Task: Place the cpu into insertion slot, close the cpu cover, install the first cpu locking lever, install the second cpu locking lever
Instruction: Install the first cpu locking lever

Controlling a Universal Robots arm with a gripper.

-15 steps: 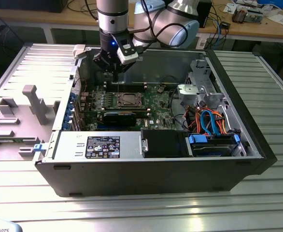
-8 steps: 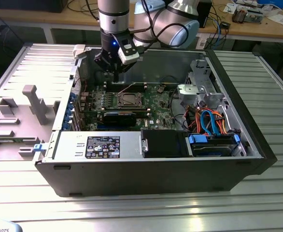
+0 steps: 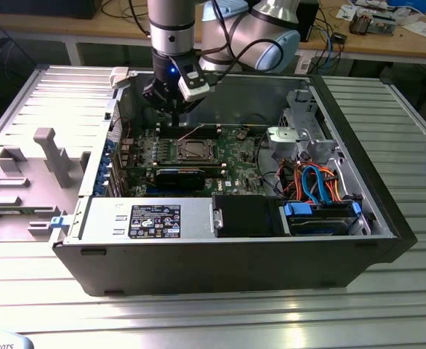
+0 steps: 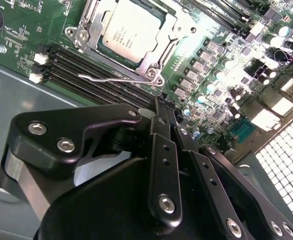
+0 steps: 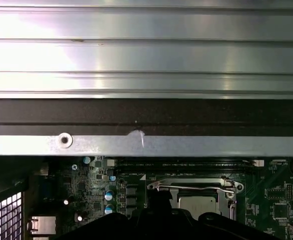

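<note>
The cpu (image 4: 129, 27) lies flat in the insertion slot (image 3: 196, 150) on the green board, its silver top showing through the window of the cpu cover (image 4: 161, 47), which is down over it. A thin wire locking lever (image 4: 111, 77) stands raised at a slant from the socket's corner, over the black memory slots; the same lever (image 5: 196, 188) also crosses the first wrist view. My gripper (image 4: 161, 102) hangs above the board just beside the socket, on the memory-slot side, fingers together and holding nothing. In the exterior view the gripper (image 3: 175, 121) is behind the socket.
The open computer case's black wall (image 5: 146, 112) and metal rim (image 5: 186, 145) run close behind the gripper. A long black card (image 3: 178, 177), a drive bay with blue and orange cables (image 3: 318, 185) and a power supply (image 3: 155, 218) crowd the case. A grey fixture (image 3: 49, 156) stands at the exterior view's left.
</note>
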